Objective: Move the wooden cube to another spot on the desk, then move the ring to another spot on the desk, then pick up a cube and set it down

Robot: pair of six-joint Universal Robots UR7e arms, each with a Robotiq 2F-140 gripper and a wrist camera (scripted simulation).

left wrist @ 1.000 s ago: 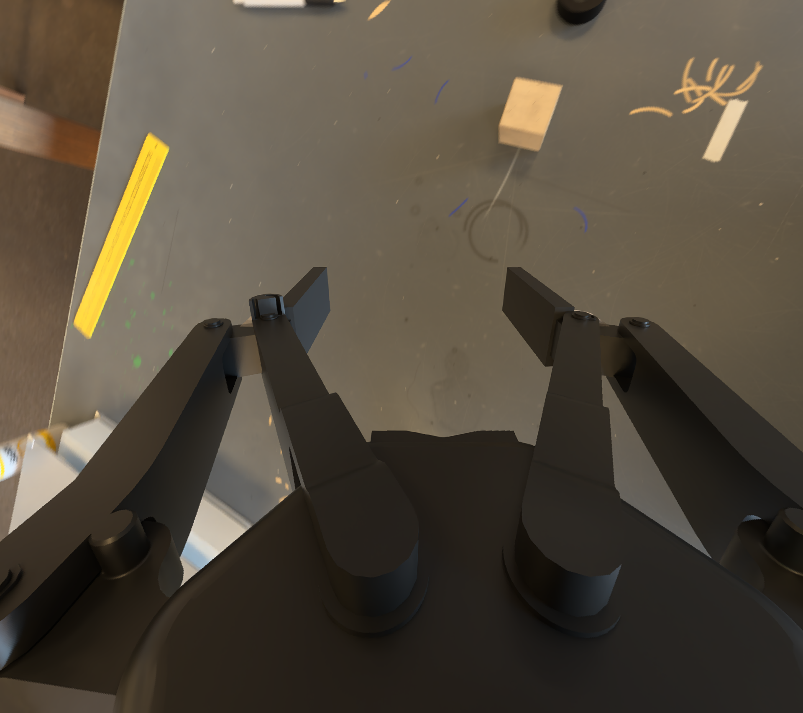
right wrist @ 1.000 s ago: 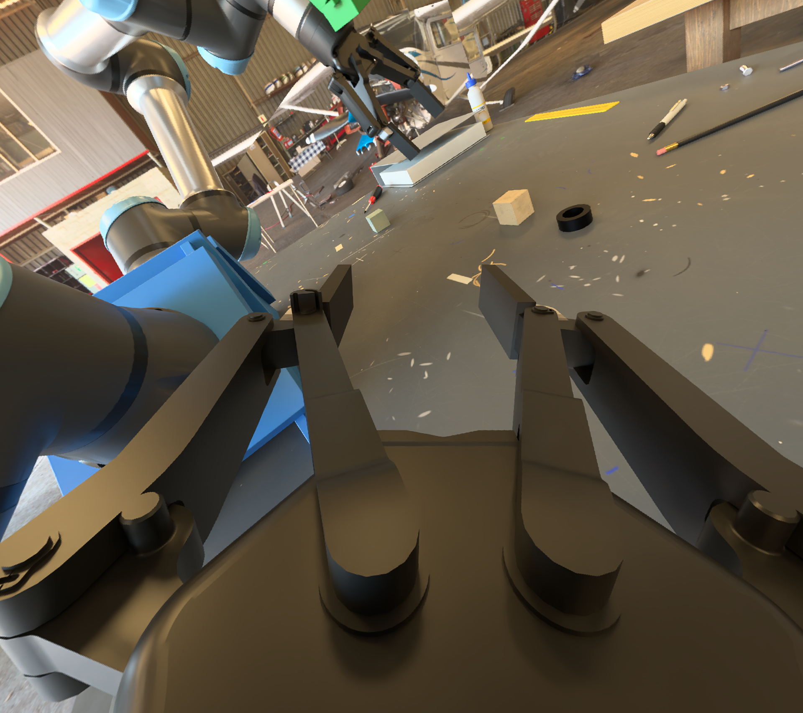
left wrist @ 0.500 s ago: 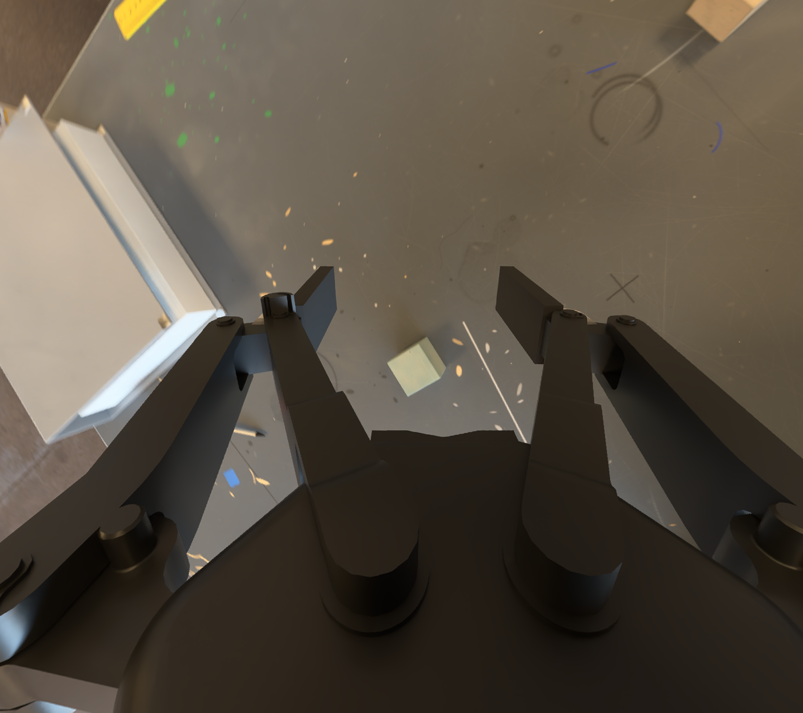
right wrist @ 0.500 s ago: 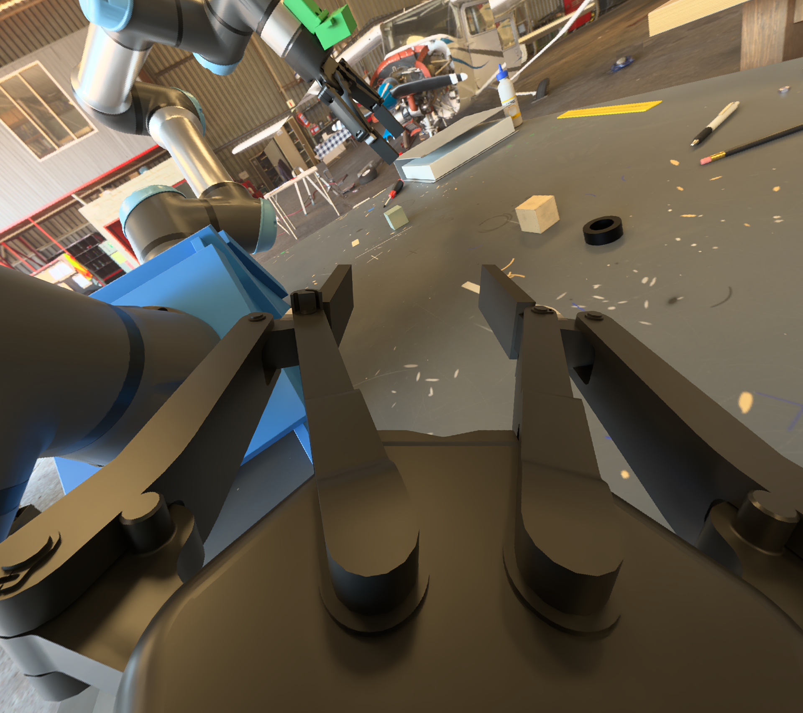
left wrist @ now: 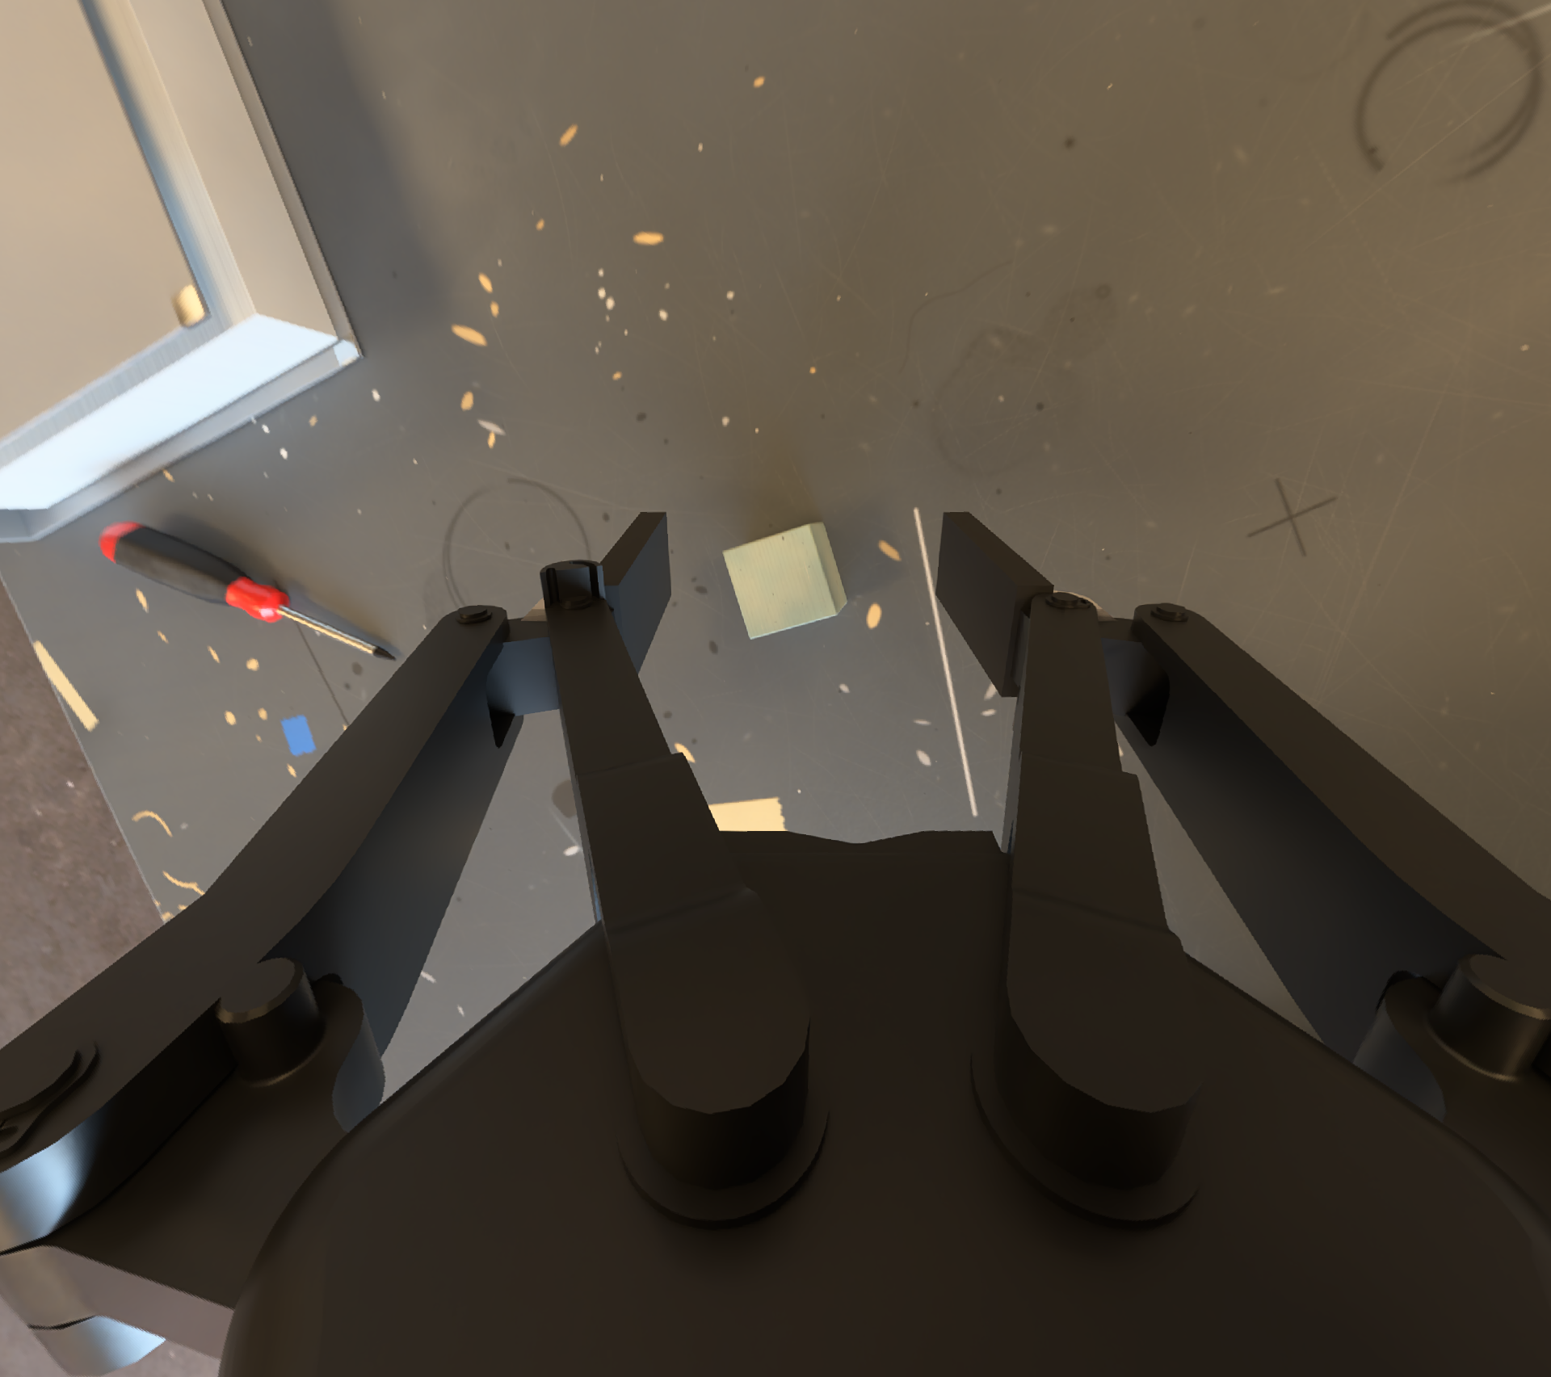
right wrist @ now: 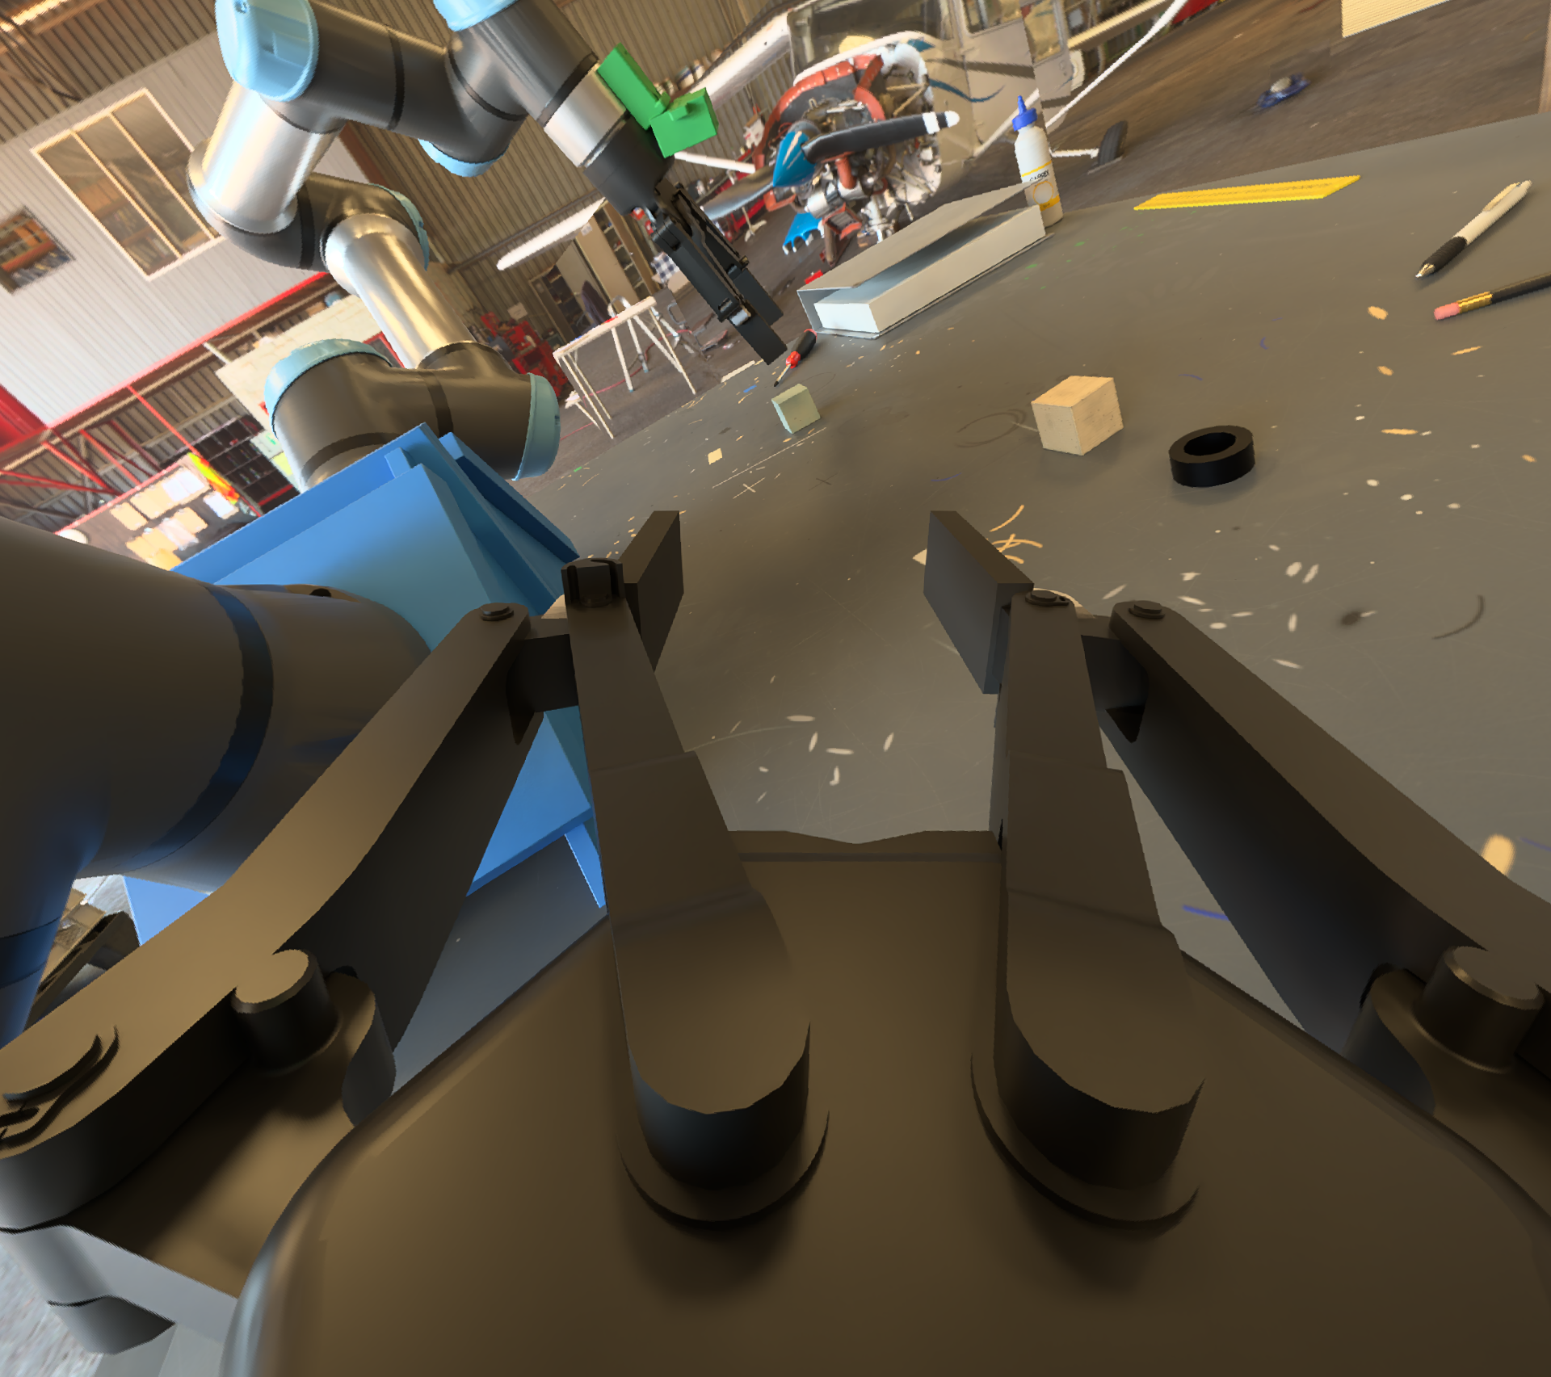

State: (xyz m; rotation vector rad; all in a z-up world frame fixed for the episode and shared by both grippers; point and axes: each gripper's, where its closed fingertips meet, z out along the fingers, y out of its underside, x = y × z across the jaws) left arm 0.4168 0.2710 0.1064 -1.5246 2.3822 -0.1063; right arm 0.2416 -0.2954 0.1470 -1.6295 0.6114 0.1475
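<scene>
A pale green cube (left wrist: 785, 592) sits on the grey desk, seen between the open fingers of my left gripper (left wrist: 804, 573), which hovers above it without touching. The same cube (right wrist: 795, 407) shows in the right wrist view, below the left gripper (right wrist: 738, 313). The wooden cube (right wrist: 1077, 414) and the black ring (right wrist: 1211, 455) lie side by side farther right on the desk. My right gripper (right wrist: 801, 581) is open and empty, above the desk's near part, well short of them.
A white open box (left wrist: 126, 229) lies left of the green cube, with a red and black screwdriver (left wrist: 218, 586) beside it. A yellow ruler (right wrist: 1246, 193), a pen (right wrist: 1473, 229), a pencil (right wrist: 1494, 296) and a glue bottle (right wrist: 1034, 162) lie at the far side. A blue stand (right wrist: 403, 548) is at left.
My left gripper has swung away from the wooden cube and ring and come down over the pale green cube. The right gripper has barely moved. Both stay open.
</scene>
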